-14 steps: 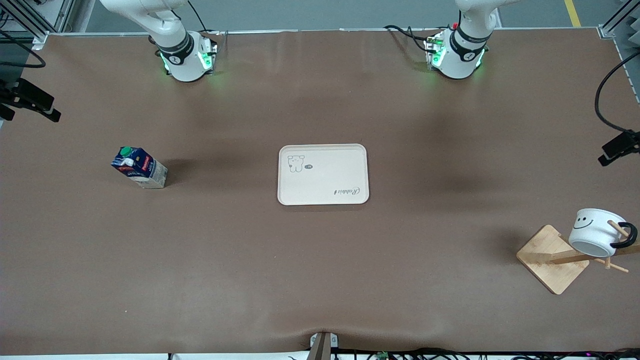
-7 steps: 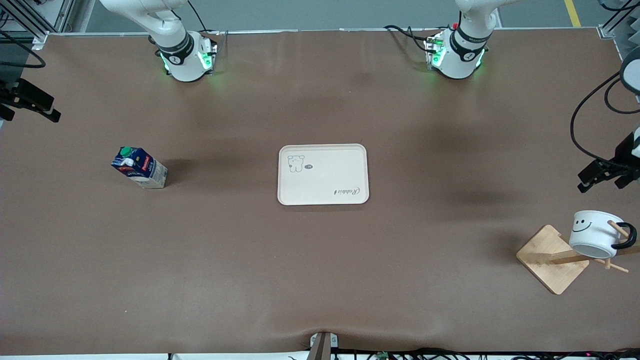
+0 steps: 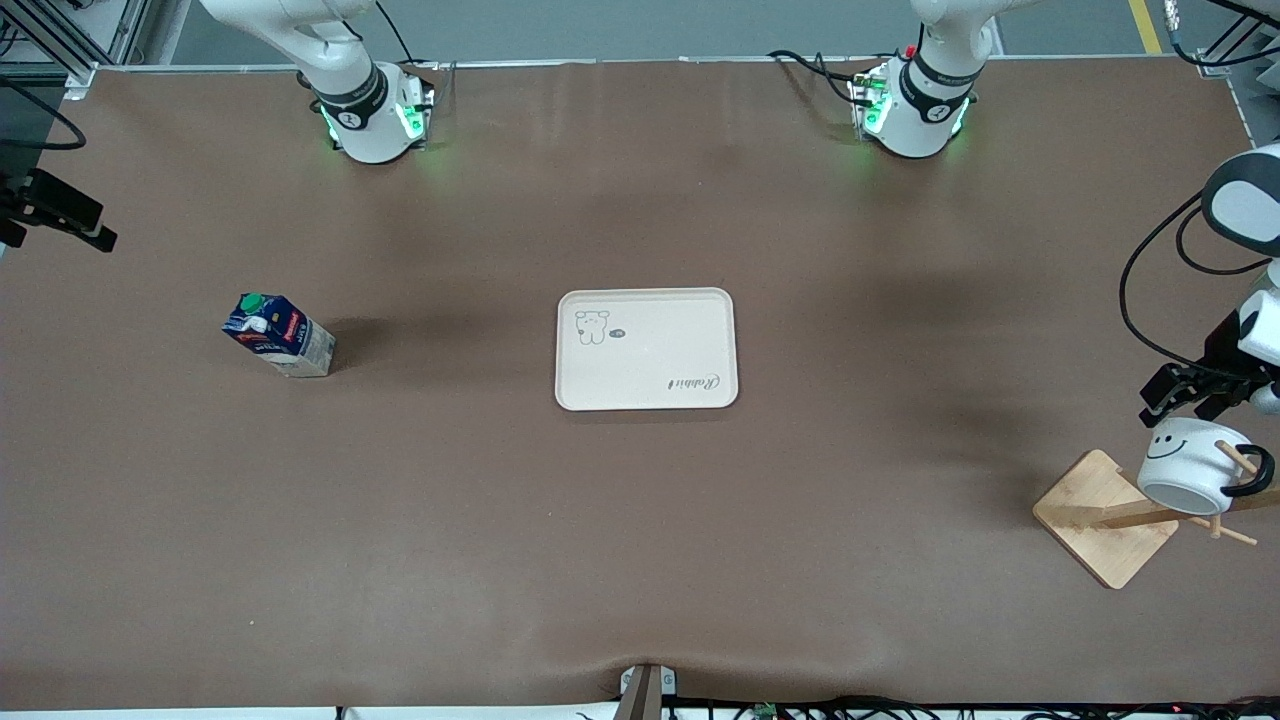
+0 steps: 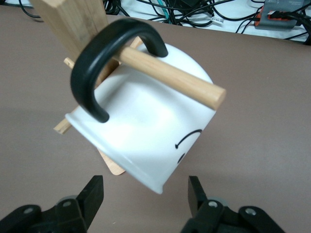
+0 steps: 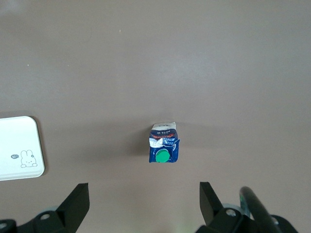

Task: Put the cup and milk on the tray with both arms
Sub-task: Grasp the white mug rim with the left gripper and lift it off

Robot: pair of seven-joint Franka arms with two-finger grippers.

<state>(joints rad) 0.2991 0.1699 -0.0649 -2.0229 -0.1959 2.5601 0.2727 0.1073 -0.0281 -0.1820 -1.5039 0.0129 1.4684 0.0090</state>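
Cup (image 3: 1190,467) is hung by its black handle on a peg of the wooden rack (image 3: 1105,518), at about 4 o'clock from the tray (image 3: 647,349), toward the left arm's end of the counter. Left gripper (image 3: 1185,392) is poised just above the cup – jaws apart, nothing gripped, the cup's wall between them in the wrist view. The wall should be bracketed squarely before closing, then the cup slid out along the peg (image 4: 170,77) rather than lifted straight, so the handle is not snagged.

Milk (image 3: 279,334) stands upright at 9 o'clock from the tray, well apart. Right gripper (image 5: 145,204) hangs high over it – jaws wide, empty. The tray is bare.
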